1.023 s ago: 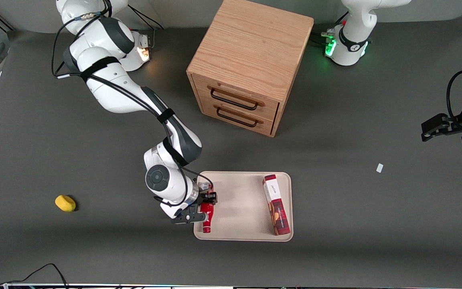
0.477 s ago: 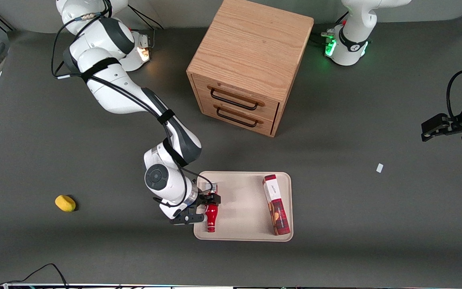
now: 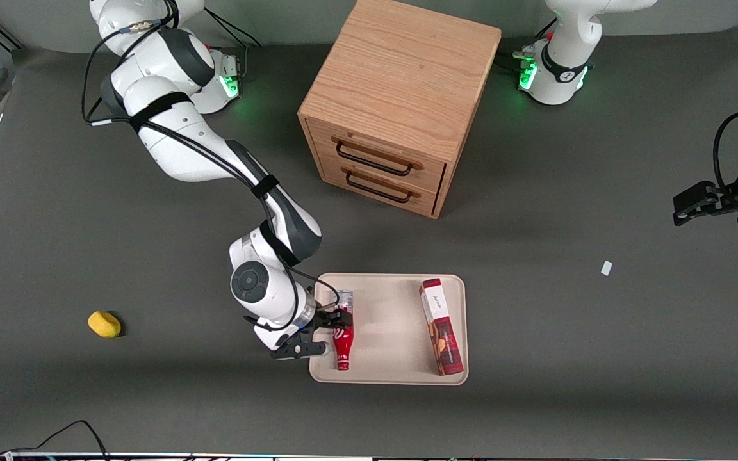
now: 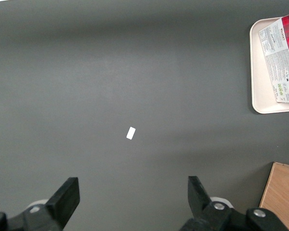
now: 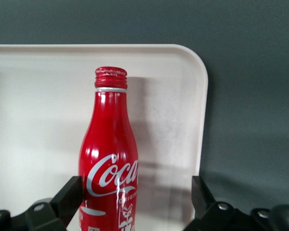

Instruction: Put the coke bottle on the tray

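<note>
The coke bottle (image 3: 342, 342) is red with a white script logo. It lies on the beige tray (image 3: 388, 320) near the edge toward the working arm, with its red cap pointing to the front camera. My right gripper (image 3: 330, 331) is open around the bottle's lower body. In the right wrist view the bottle (image 5: 109, 159) rests against one finger (image 5: 70, 195), and a wide gap separates it from the other finger (image 5: 201, 195); the gripper (image 5: 135, 197) straddles the tray's rim (image 5: 202, 120).
A red plaid cookie box (image 3: 441, 325) lies on the tray toward the parked arm's end. A wooden two-drawer cabinet (image 3: 401, 102) stands farther from the front camera. A yellow object (image 3: 104, 324) lies toward the working arm's end. A small white scrap (image 3: 606, 267) lies toward the parked arm.
The bottle has shifted a little toward the tray's middle. The gripper has opened fully. The working arm's base light turned from orange to green.
</note>
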